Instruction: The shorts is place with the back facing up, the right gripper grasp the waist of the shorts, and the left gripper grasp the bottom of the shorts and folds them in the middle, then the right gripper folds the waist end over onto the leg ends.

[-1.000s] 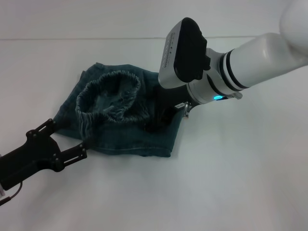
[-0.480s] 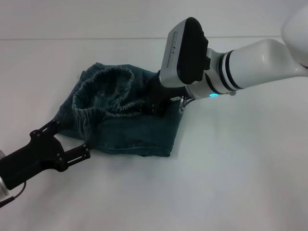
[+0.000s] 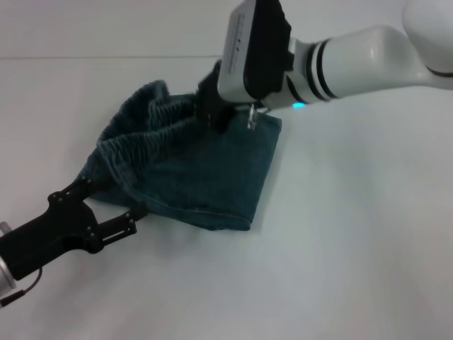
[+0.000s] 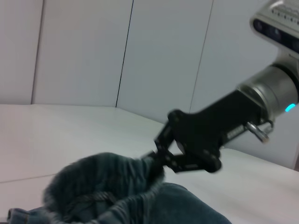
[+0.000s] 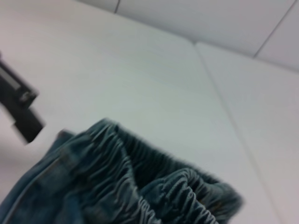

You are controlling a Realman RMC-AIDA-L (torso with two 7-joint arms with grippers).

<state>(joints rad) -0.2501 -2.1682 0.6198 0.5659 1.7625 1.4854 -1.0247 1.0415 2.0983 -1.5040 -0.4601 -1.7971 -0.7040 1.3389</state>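
Shorts (image 3: pixel 212 177) waistband up-left in right pincer (image 3: pixel 212 113), hem down-right

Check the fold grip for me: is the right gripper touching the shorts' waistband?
Touching: in the left wrist view the right gripper is pinched onto the shorts at the gathered waistband.

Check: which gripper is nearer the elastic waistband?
Right. The right gripper is pinching the waistband at its far end; the left gripper sits at the shorts' near-left edge, below it.
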